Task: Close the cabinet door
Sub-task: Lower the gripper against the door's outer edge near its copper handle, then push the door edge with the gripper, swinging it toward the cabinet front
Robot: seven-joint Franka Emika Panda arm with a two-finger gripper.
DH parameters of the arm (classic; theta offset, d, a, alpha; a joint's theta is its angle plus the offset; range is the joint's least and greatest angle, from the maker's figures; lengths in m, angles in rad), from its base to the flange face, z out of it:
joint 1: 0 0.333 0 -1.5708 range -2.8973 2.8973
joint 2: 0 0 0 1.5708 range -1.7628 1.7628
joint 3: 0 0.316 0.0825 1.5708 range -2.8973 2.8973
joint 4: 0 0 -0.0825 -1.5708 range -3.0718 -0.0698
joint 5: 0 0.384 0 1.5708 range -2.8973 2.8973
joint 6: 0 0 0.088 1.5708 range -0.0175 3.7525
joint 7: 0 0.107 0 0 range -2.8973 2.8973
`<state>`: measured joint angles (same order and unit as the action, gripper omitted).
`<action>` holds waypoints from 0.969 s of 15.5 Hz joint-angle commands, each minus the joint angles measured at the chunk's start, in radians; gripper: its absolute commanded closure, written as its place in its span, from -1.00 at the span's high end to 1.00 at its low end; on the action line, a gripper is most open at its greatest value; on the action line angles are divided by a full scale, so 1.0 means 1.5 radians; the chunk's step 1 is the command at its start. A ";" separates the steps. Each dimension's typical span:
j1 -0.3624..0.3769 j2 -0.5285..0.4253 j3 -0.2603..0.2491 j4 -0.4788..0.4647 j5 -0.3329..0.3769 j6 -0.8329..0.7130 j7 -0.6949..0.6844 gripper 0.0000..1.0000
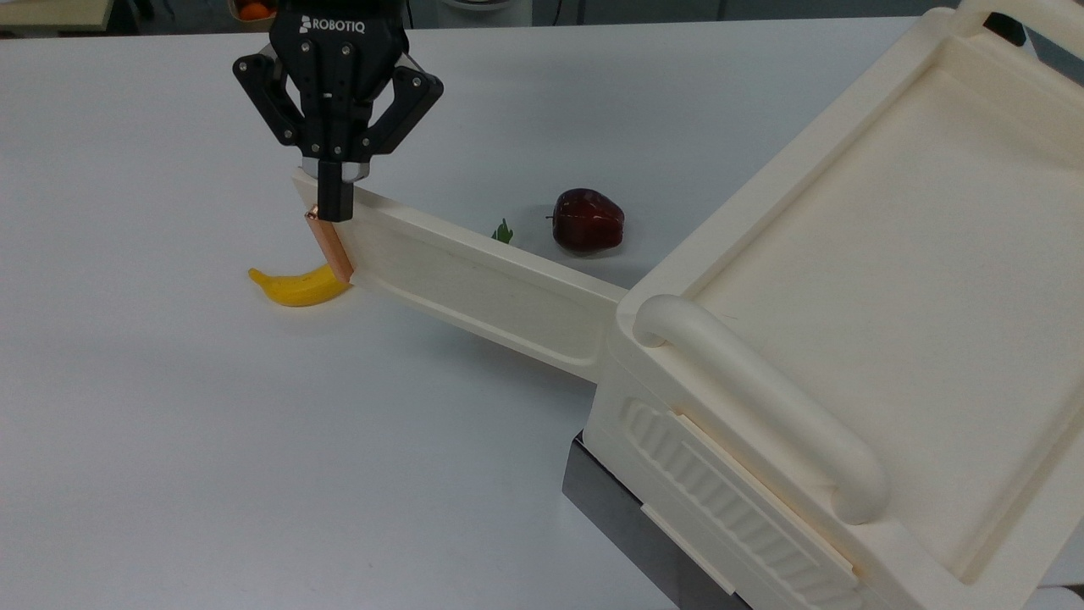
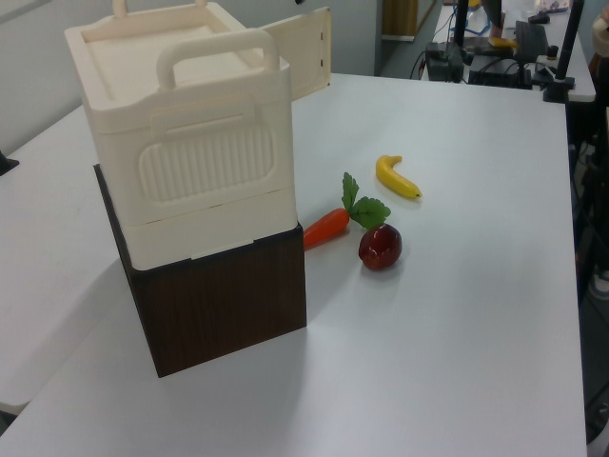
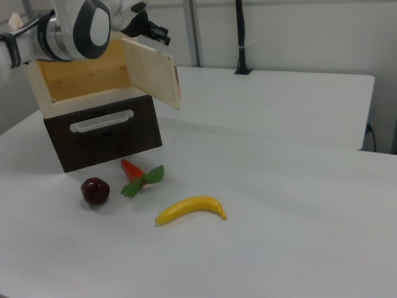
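The cabinet (image 1: 847,254) is a cream box on a dark base, at the top view's right. Its cabinet door (image 1: 474,280) stands swung wide open, reaching out toward the top view's left, with the copper handle (image 1: 330,247) at its free end. My gripper (image 1: 335,207) hangs over that free end with fingers shut together, tips at the door's top edge just above the handle. In the right view the gripper (image 3: 158,34) is at the upper corner of the open door (image 3: 152,77). The left view has the door (image 2: 303,52) sticking out behind the cabinet (image 2: 190,162).
A yellow banana (image 1: 296,288) lies on the white table under the door's free end. A dark red apple (image 1: 588,220) sits behind the door, with a carrot (image 2: 326,227) next to it. The dark base (image 1: 618,517) carries the cabinet.
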<state>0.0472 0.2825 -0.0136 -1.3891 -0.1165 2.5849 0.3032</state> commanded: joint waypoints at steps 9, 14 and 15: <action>0.008 -0.046 0.025 -0.014 -0.007 -0.145 0.016 -1.00; 0.009 -0.059 0.062 -0.016 -0.003 -0.217 0.019 -1.00; 0.008 -0.061 0.070 -0.015 -0.003 -0.229 0.021 -1.00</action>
<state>0.0576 0.2209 0.0643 -1.3916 -0.1174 2.3005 0.3049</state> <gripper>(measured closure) 0.991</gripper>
